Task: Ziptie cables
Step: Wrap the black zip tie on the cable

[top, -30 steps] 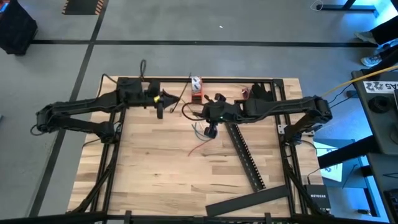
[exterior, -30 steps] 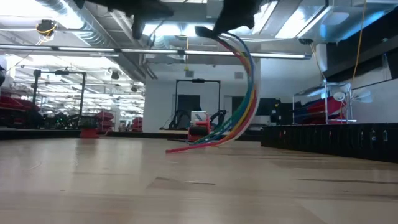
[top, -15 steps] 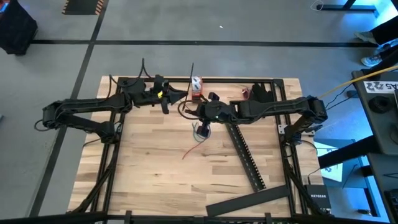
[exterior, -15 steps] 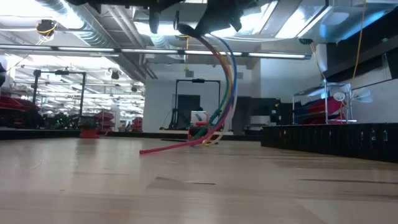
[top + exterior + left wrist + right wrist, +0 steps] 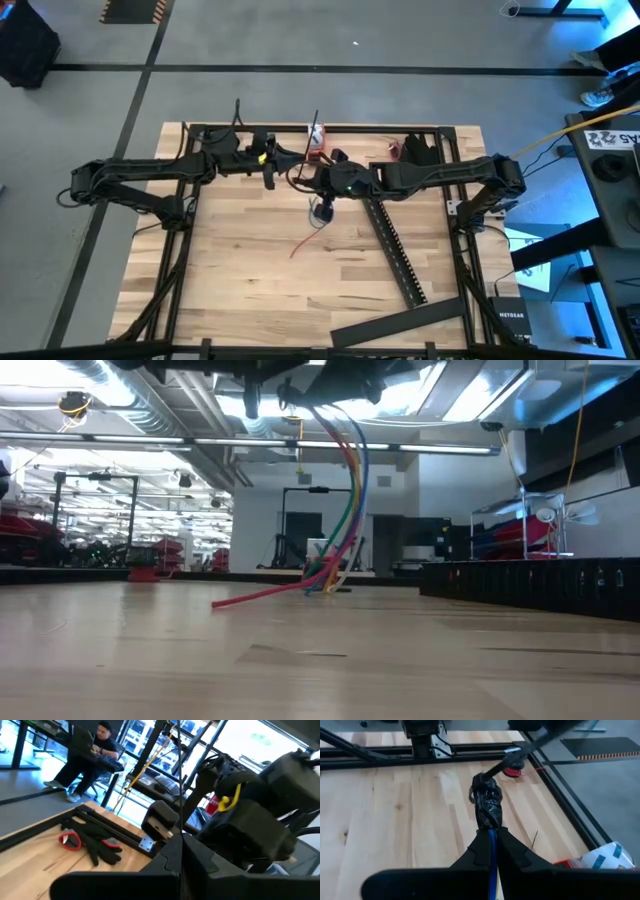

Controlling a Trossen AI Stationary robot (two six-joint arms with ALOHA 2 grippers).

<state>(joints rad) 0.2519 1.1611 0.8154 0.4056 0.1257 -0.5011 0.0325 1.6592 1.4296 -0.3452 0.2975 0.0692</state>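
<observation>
The cables point(image 5: 350, 490) are a bunch of blue, red, yellow and green wires with a black-wrapped end point(image 5: 487, 807). They arc down from my right gripper point(image 5: 322, 186) to the table. The red wire point(image 5: 302, 244) trails along the wood. My right gripper point(image 5: 492, 836) is shut on the bunch above the table's far middle. My left gripper point(image 5: 285, 162) stands close by on the left, shut on a thin black zip tie point(image 5: 178, 775). The strip point(image 5: 530, 747) slants toward the wrapped end. My left gripper pinches the thin black zip tie point(image 5: 181, 827) between its two fingers. The strip stands out beyond the fingertips, lifted clear of the table. Its far end reaches the cables' wrapped end point(image 5: 481, 781); whether it touches cannot be told. My right gripper pinches the bunch between its two fingers just behind the black-wrapped end point(image 5: 491, 832), slanting down from the table's right. The wrapped end sticks out past the fingertips. The wires hang in a curve below, their lower ends point(image 5: 320, 585) lying on the table.
A long black slotted bar point(image 5: 395, 250) lies slantwise on the table's right half, and a flat black bar point(image 5: 400, 325) near the front edge. Black gloves and a red item point(image 5: 95, 845) lie at the far right corner, a small red-and-white thing point(image 5: 317, 140) at the far edge. A person sits beyond the table point(image 5: 95, 750).
My right gripper has moved toward the table's left, dragging the cables' lower ends and the red wire leftward along the wood. My left gripper has moved toward the table's right, closing on the right gripper with the zip tie.
</observation>
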